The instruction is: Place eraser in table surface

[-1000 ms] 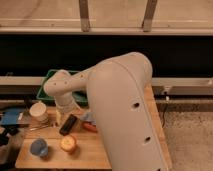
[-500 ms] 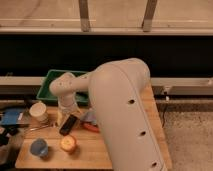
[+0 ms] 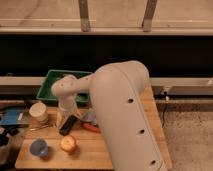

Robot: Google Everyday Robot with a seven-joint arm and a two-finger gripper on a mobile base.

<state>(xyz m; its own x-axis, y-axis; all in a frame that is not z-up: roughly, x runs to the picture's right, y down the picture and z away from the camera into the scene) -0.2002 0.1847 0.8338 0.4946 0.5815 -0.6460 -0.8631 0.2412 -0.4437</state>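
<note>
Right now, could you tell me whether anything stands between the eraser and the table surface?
Nothing visible does. The eraser is right at the table surface, just below the gripper; the apple and white cup sit apart from it.

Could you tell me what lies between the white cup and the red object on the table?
In the camera view, the black eraser sits between them, with the pincer at its upper end, above the table surface.
</note>
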